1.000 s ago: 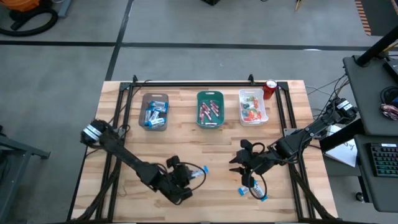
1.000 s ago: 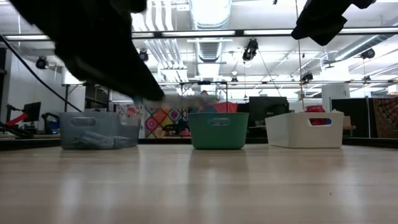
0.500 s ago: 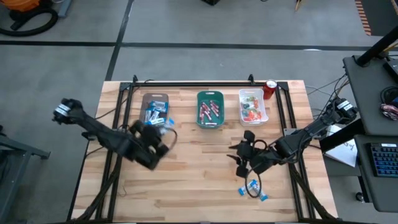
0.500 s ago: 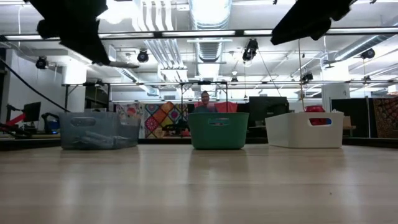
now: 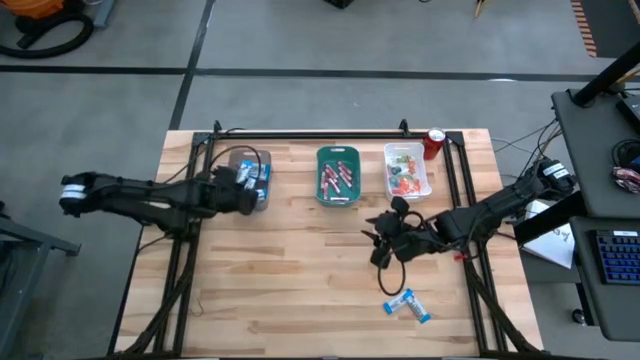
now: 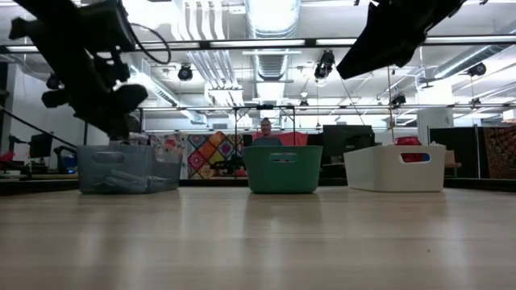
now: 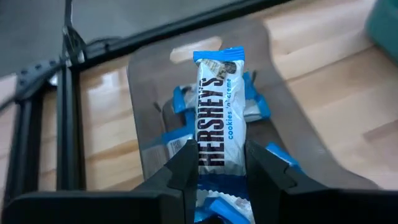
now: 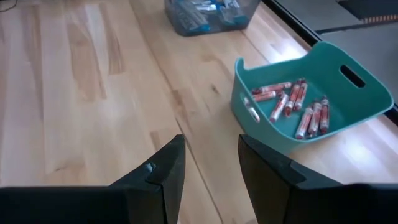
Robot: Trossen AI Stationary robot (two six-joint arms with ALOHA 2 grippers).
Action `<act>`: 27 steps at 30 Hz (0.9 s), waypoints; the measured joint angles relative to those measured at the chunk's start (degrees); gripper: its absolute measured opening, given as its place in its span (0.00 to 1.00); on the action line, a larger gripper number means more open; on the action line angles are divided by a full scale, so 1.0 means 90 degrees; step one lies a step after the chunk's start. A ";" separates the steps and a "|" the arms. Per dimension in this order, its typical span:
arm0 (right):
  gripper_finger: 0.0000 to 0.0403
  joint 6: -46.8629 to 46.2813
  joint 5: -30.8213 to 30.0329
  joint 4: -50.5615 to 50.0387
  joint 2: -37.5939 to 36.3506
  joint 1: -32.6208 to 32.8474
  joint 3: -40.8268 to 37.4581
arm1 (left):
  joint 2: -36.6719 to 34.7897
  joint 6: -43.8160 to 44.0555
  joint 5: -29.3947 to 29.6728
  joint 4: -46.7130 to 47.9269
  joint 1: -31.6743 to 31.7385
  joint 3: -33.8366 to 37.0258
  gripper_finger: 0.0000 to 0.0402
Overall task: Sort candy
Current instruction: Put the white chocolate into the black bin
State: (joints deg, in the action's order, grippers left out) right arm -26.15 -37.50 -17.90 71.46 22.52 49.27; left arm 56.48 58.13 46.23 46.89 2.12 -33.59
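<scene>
Left gripper (image 7: 221, 163) is held over the brown tray (image 5: 235, 160), at 10 o'clock on the table (image 5: 300, 280), clamped on a blue-and-white candy bar (image 7: 219, 118). Right gripper (image 8: 208, 158) is parted, empty, at 3 o'clock. Two blue-wrapped candies (image 5: 405, 304) are seen at 5 o'clock.

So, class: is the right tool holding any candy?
No: the right tool shows an empty gap between its fingers, with only bare table beyond.

Brown tray (image 5: 249, 160), teal tray (image 5: 338, 157) and white tray (image 5: 407, 151) stood in a row; red can (image 5: 434, 143) just beside the white tray.
</scene>
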 joint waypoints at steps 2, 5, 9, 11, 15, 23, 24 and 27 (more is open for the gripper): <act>0.35 -0.0073 0.0007 0.0007 0.0000 0.0006 -0.0029 | -0.0032 -0.0236 -0.0211 -0.0281 0.0339 0.0183 0.20; 0.35 -0.0237 0.0006 0.0003 0.0000 0.0007 -0.0066 | -0.0009 -0.0344 -0.0252 -0.0371 0.0689 0.0330 0.20; 0.35 -0.0422 0.0007 -0.0016 0.0000 0.0007 -0.0090 | 0.0105 -0.0515 -0.0254 -0.0362 0.0867 0.0320 0.20; 0.35 -0.0515 0.0010 -0.0022 0.0000 0.0010 -0.0090 | 0.0177 -0.0607 -0.0254 -0.0383 0.0871 0.0272 0.21; 0.35 -0.0802 0.0015 -0.0035 0.0000 0.0010 -0.0090 | 0.0266 -0.0673 -0.0254 -0.0375 0.0874 0.0208 0.24; 0.35 -0.0880 0.0002 -0.0021 0.0000 0.0010 -0.0090 | 0.0398 -0.0662 -0.0193 -0.0384 0.0871 0.0191 0.33; 0.35 -0.0884 0.0002 -0.0015 0.0000 0.0010 -0.0090 | 0.0406 -0.0646 -0.0191 -0.0397 0.0871 0.0191 0.34; 0.35 -0.0887 0.0000 0.0001 0.0000 0.0010 -0.0090 | 0.0433 -0.0634 -0.0193 -0.0425 0.0871 0.0193 0.37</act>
State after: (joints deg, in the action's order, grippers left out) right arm -34.13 -37.49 -17.89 71.46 22.61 48.47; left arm 60.38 52.42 44.49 43.07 9.96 -31.86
